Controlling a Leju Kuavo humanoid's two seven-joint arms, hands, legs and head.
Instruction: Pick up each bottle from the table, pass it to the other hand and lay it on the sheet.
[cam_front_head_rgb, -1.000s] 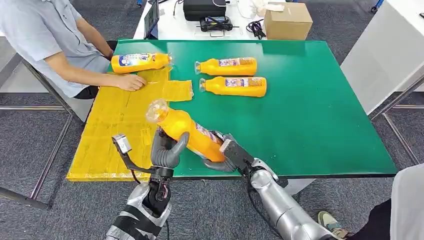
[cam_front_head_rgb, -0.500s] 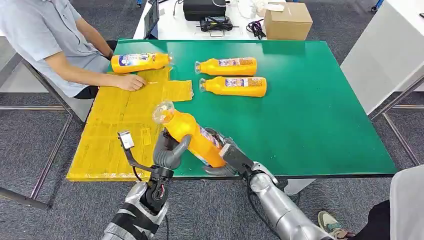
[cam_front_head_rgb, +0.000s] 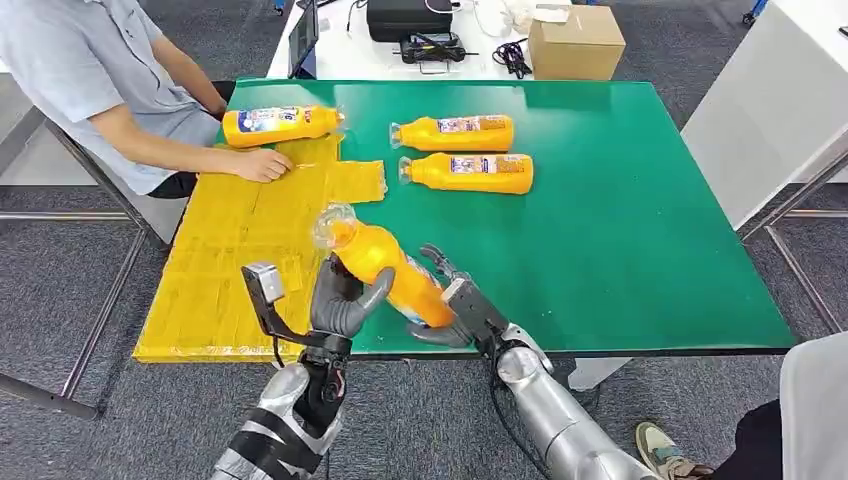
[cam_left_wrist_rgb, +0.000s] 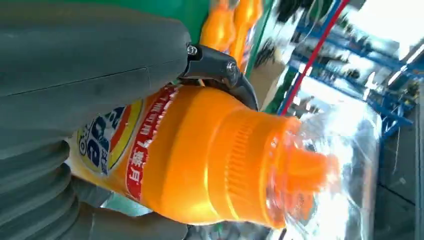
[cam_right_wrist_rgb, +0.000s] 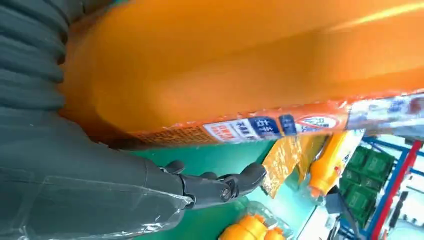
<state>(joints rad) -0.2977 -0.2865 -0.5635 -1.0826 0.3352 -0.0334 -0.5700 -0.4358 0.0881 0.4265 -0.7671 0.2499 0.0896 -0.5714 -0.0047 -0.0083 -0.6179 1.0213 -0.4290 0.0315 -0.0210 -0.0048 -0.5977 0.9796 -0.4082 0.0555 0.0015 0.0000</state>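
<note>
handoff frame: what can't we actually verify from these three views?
- Right hand grip: in the head view the held bottle covers the palm; in the right wrist view the fingers look spread, contact unclear.
- Held bottle's label: blurred in the right wrist view, partly behind the left hand in the left wrist view.
- Labels on the three lying bottles: too small in the head view.

— What sort of place is this?

— A lab or test room. Grey carpet (cam_front_head_rgb: 80, 270) underfoot, a green table (cam_front_head_rgb: 640, 220) mid-frame on metal legs, a white bench (cam_front_head_rgb: 780, 90) at the right edge.

— And up top?

— A white desk (cam_front_head_rgb: 350, 55) with a black case (cam_front_head_rgb: 408, 18), cables (cam_front_head_rgb: 513, 55), a cardboard box (cam_front_head_rgb: 575, 42) and a laptop (cam_front_head_rgb: 303, 35). A person (cam_front_head_rgb: 90, 80) sits upper left, watching.
</note>
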